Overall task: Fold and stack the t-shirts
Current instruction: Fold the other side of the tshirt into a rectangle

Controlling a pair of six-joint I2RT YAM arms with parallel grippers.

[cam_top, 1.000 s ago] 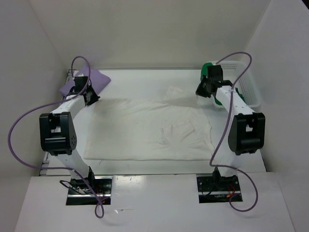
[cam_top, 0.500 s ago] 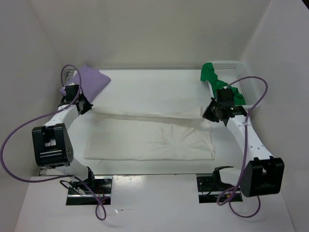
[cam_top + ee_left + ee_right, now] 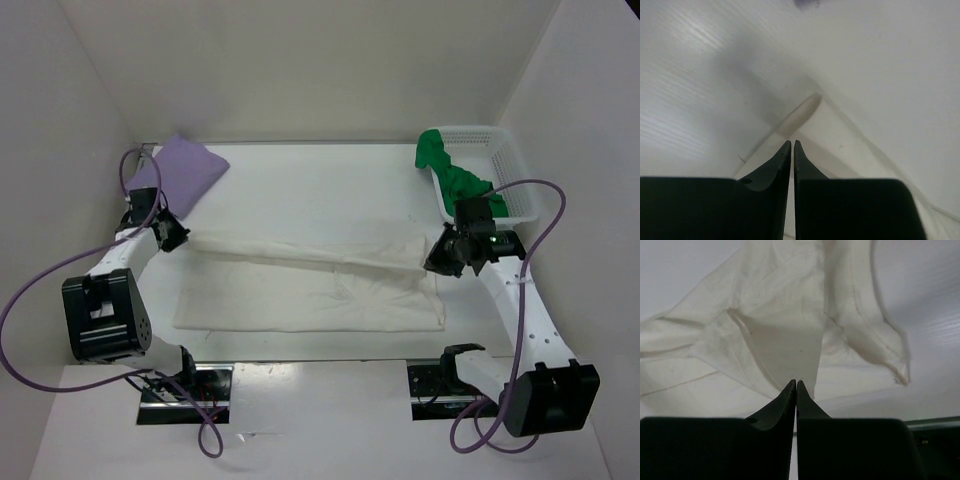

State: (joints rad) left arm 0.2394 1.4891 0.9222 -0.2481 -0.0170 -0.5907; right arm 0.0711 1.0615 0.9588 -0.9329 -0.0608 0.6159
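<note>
The white t-shirt (image 3: 300, 290) lies across the middle of the table, its far edge lifted and stretched between both grippers. My left gripper (image 3: 172, 238) is shut on the shirt's left far edge (image 3: 805, 107). My right gripper (image 3: 437, 262) is shut on the shirt's right far edge (image 3: 790, 347), with cloth hanging below it. The lavender t-shirt (image 3: 183, 170) lies folded at the far left corner. The green t-shirt (image 3: 455, 175) hangs over the rim of the white mesh basket (image 3: 510, 165) at the far right.
White walls enclose the table on the left, back and right. The basket stands against the right wall. Purple cables loop from both arms over the table's sides.
Both grippers have moved toward the near side, pulling the white shirt's far edge over the rest of it. The fold line has come nearer to the front edge.
</note>
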